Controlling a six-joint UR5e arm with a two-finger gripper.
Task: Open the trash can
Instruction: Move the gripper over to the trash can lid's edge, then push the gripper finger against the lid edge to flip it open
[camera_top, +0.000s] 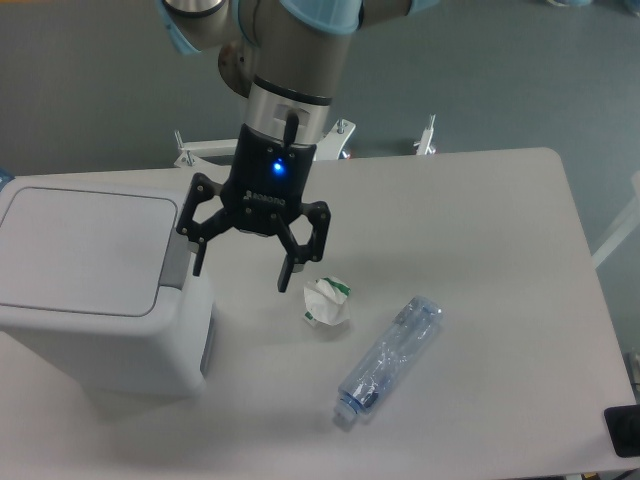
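The trash can is a large white boxy bin on the left of the table, its flat lid shut. Its grey push-button latch sits at the lid's right edge. My gripper hangs just right of the bin, above the table, its two black fingers spread open and empty. The left fingertip is close beside the latch; I cannot tell whether it touches it. The right fingertip hangs over the bare table.
A crumpled white and green paper wrapper lies just right of the gripper. A clear plastic bottle lies on its side further right. The white table ends at the right and front edges.
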